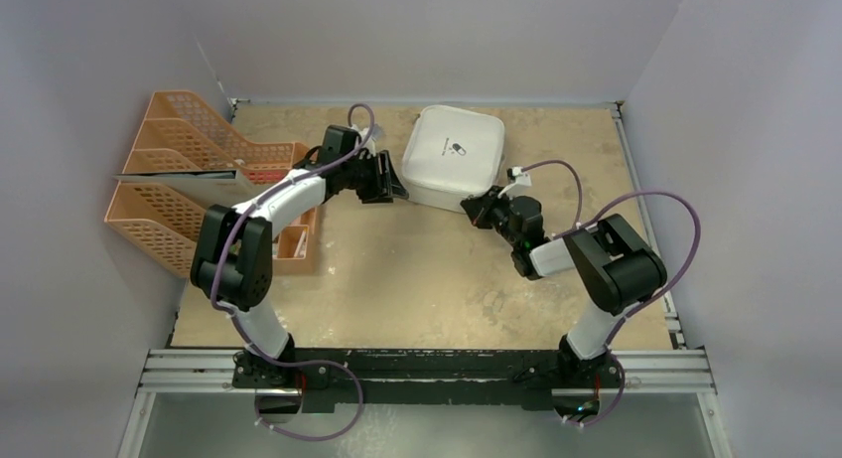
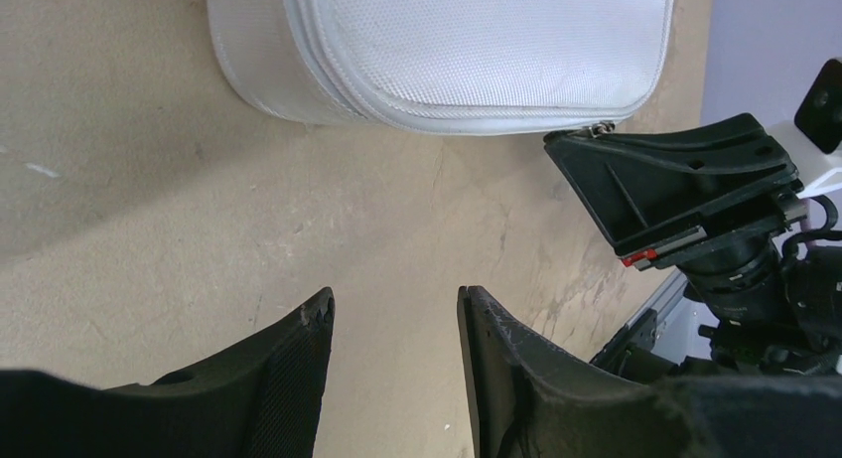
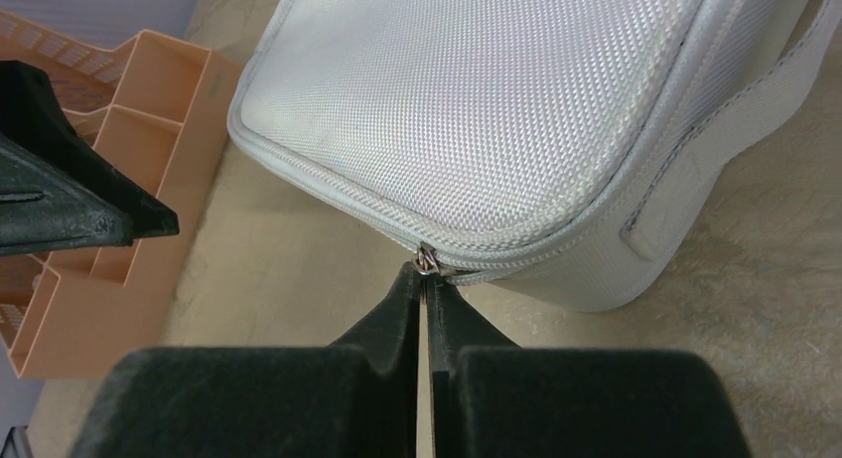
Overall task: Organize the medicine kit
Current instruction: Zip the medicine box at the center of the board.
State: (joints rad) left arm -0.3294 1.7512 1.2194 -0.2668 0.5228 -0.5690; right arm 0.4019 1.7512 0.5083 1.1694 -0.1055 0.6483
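Observation:
The medicine kit [image 1: 452,155] is a pale grey-white soft case with its lid down, lying at the back middle of the table. Its woven lid and zip seam fill the right wrist view [image 3: 477,110]. My right gripper [image 3: 425,277] is shut on the small metal zip pull [image 3: 425,261] at the case's near corner [image 1: 480,208]. My left gripper [image 2: 395,304] stands open over bare table just left of the kit [image 2: 467,51], with nothing between its fingers [image 1: 389,185]. The zip pull [image 2: 599,130] also shows in the left wrist view, at the tip of the right gripper's fingers [image 2: 655,175].
Orange mesh file trays [image 1: 189,180] stand at the left wall. A small orange compartment box [image 1: 295,241] sits beside them [image 3: 129,180]. A grey carry strap [image 3: 735,110] runs along the kit's side. Walls close in the table at the back and both sides.

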